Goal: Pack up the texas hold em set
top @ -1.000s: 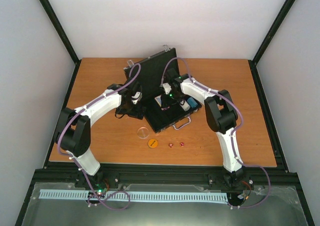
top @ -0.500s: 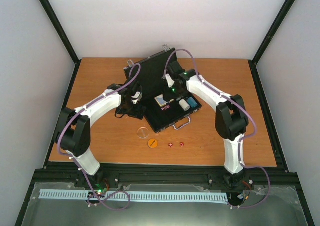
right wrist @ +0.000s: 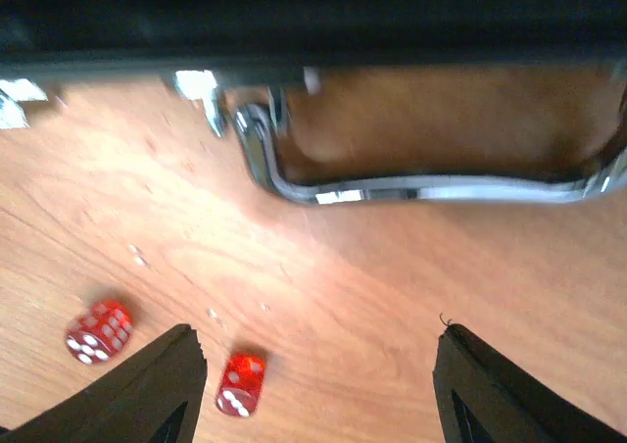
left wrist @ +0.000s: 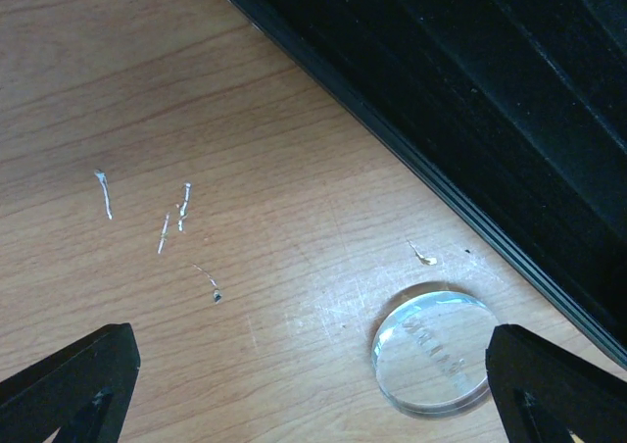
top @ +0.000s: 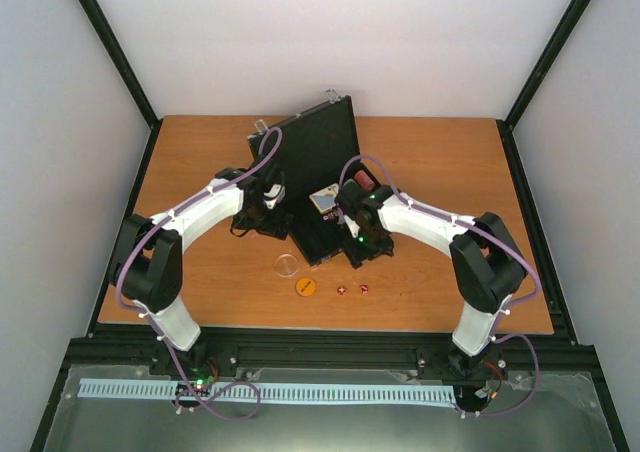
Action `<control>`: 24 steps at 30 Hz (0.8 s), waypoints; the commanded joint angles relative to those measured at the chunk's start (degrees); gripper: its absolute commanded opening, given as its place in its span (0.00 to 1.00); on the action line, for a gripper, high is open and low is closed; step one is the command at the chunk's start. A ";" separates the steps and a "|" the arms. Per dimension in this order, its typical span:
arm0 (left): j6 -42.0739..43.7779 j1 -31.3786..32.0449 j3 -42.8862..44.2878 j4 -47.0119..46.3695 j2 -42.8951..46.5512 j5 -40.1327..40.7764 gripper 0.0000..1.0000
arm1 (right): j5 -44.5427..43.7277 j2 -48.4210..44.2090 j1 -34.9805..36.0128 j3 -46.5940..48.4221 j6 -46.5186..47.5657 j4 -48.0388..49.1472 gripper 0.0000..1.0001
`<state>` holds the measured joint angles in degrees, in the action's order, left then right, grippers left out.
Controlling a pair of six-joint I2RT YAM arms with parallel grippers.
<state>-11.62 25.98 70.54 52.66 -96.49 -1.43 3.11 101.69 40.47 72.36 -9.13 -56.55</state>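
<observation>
Two red dice (right wrist: 98, 331), one clear disc (left wrist: 432, 352), one orange disc (top: 305, 287); left fingers (left wrist: 69, 384) and right fingers (right wrist: 162, 384) apart.

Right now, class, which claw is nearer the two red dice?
Right. The right claw hovers by the red dice, near the case handle; the left claw is farther off, near the clear disc.

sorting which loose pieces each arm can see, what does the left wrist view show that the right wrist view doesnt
Only the left wrist view: the clear disc, lying flat, and a few pale scratches. Only the right wrist view: two red dice and the silver handle. Both: the edge of the black briefcase and the wooden table that it rests on.
</observation>
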 commanded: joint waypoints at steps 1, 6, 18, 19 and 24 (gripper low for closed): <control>0.19 -0.21 1.33 -0.32 -0.76 -0.84 1.00 | -0.91 -3.30 0.96 -3.76 -2.08 0.46 0.64; 0.20 -0.23 1.22 -0.28 -0.70 -0.69 1.00 | -0.39 -3.28 3.10 -6.60 -2.31 1.70 0.63; 0.19 -0.22 1.00 -0.26 -0.65 -0.51 1.00 | 0.97 -1.86 4.88 -11.44 -3.44 4.18 0.62; 0.19 -0.23 1.00 -0.28 -0.64 -0.51 1.00 | 1.03 -1.68 4.88 -11.55 -3.44 4.44 0.61; 0.20 -0.23 1.00 -0.24 -0.55 -0.43 1.00 | 1.92 -1.14 5.01 -11.48 -3.61 4.87 0.49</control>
<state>-11.62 25.98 70.54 52.66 -96.90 -1.76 4.03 100.07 44.80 61.23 -12.16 -52.82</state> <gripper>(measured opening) 0.997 0.543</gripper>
